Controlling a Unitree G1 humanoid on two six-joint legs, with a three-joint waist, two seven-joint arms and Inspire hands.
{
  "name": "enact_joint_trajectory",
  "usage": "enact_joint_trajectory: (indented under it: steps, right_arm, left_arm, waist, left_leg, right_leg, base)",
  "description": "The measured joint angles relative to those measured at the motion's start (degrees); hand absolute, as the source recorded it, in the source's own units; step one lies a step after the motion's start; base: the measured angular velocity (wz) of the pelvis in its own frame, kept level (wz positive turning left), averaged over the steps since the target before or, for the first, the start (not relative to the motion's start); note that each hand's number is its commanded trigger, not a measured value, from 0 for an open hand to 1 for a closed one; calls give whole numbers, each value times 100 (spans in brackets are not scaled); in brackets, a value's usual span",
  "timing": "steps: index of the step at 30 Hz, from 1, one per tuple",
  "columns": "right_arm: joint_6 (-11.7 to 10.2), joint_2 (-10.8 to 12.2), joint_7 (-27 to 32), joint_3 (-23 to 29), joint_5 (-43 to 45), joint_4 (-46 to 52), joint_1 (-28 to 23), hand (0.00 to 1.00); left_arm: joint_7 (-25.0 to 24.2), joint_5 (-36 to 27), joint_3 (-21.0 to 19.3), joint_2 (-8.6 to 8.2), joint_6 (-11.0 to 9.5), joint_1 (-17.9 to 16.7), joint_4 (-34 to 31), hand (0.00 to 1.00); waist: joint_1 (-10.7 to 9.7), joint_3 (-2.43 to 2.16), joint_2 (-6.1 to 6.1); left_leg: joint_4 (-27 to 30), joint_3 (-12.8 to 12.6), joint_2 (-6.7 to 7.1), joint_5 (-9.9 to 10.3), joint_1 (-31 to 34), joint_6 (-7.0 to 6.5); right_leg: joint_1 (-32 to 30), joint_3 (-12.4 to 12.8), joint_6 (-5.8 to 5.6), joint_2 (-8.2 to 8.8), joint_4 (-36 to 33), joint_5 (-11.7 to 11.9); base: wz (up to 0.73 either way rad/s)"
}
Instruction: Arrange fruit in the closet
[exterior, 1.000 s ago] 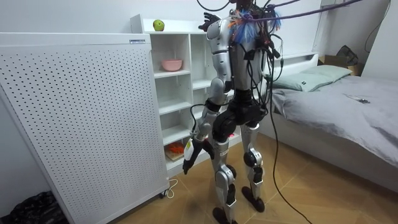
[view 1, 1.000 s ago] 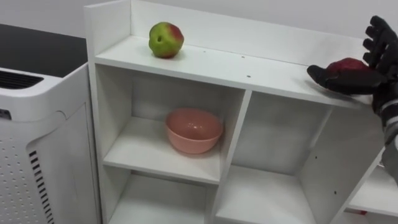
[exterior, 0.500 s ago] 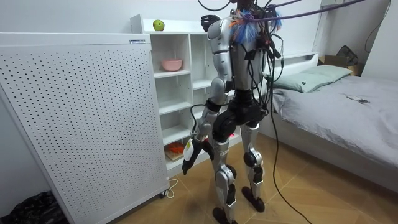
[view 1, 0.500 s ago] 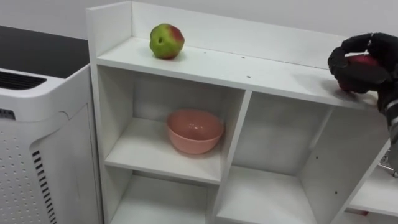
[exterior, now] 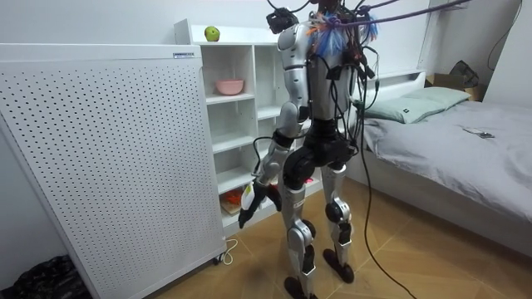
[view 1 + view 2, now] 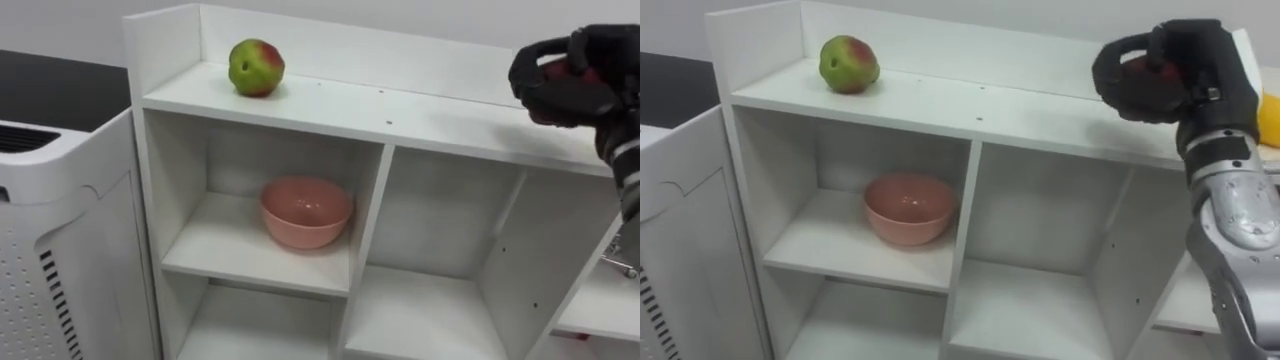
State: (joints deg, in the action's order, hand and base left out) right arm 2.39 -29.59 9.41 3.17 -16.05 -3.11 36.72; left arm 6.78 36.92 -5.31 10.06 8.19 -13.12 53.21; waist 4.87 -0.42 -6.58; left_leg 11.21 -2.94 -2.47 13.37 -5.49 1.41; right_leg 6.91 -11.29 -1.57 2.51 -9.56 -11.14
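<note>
Above closet (image 6: 330, 100) top, R hand (image 6: 1200, 72) fingers clamped on red fruit (image 6: 1145, 68), now lifted clear.

Apple (image 6: 256, 67) atop closet (image 6: 450, 118); red fruit (image 6: 1143, 75) gripped

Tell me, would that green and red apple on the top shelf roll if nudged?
Probably: the apple is round and sits loose on a smooth, flat top. The raised back edge would likely stop it rearward, but the front is open.
</note>
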Motion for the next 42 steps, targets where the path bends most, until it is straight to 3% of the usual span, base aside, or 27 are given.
enact_joint_trajectory:
  steps: [3, 12, 16, 21, 23, 27, 32, 36, 42]
  right_arm:
    - [-15, 27, -60, -142, -217, 679, -299, 100]
    - [-66, 158, -546, -247, -1574, 1404, -412, 100]
    - [-74, 633, -745, -279, -2114, 1756, -663, 100]
    - [-95, 968, -1091, -694, -2631, 1805, -1033, 100]
    - [-98, 1001, -1249, -789, -2765, 1759, -1128, 100]
    - [-102, 1100, -1603, -937, -3360, 1166, -1397, 100]
    - [-107, 1452, -1735, -1002, -3664, 38, -1818, 100]
    - [-105, 1743, -1721, -1145, -3815, -1317, -1978, 100]
    - [-135, 2024, -1714, -1136, -4143, -2425, -2009, 100]
  left_arm:
    - [77, -6, 63, 0, -31, 24, 8, 0]
    - [284, -19, 227, -11, -114, 4, 368, 0]
    - [283, -46, 243, -11, -103, -45, 504, 0]
    - [264, -48, 401, 0, -64, 3, 485, 0]
    - [251, -51, 440, -13, -69, 50, 488, 0]
    - [259, -121, 501, -31, -56, 186, 615, 0]
    - [332, -167, 821, -64, 16, 477, 773, 0]
    - [410, -689, 1114, -72, 17, 712, 1146, 0]
    - [410, -1321, 1133, -166, 15, 866, 1333, 0]
  waist:
    - [9, 9, 12]
    - [-8, 45, 57]
    - [13, 59, 77]
    - [36, 31, 97]
    - [53, 22, 135]
    - [133, -2, 263]
    - [176, 39, 401]
    - [168, 63, 532]
    - [139, 108, 654]
  left_leg:
    - [-8, -7, 0, 0, -28, 0]
    - [-47, -23, -2, 0, -65, 0]
    - [-40, -124, -13, 0, -51, 0]
    - [21, -163, -23, 0, 137, 0]
    - [53, -161, -26, 0, 216, -1]
    - [113, -168, -25, -7, 347, -12]
    - [201, -172, -25, -61, 674, -39]
    - [306, -215, -22, -79, 960, -57]
    - [679, -192, -23, -91, 1635, -77]
  right_leg:
    - [23, 17, 0, 1, -1, 0]
    - [38, 12, 0, 1, 2, 0]
    - [-4, 51, 0, 0, -2, 0]
    - [-150, 51, 26, -1, -20, 20]
    - [-217, 50, 31, -2, -20, 37]
    - [-319, 45, 35, 6, -31, 60]
    - [-651, 44, 48, 17, -65, 140]
    - [-1001, 103, 53, 43, -243, 148]
    - [-1720, 86, 56, 103, -686, 146]
  base:
    - [0]
    - [0]
    - [-9]
    - [-1]
    - [0]
    - [0]
    - [-1]
    - [-8]
    - [-1]
